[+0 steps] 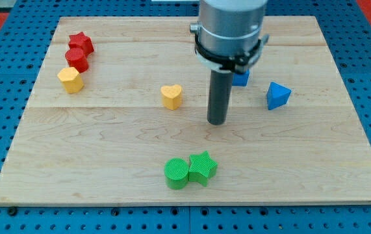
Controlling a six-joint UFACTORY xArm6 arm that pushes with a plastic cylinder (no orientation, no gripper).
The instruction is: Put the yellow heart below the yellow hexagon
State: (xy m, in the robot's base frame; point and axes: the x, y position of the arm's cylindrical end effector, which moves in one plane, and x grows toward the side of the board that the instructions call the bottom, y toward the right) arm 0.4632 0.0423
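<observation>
Eight blocks | yellow heart left of my tip | wooden board

Our arm enters from the view's top as a wide, grey metallic cylinder ringed near its base by a thin black cable or band. Below it, our straight dark rod narrows to my tip.
</observation>
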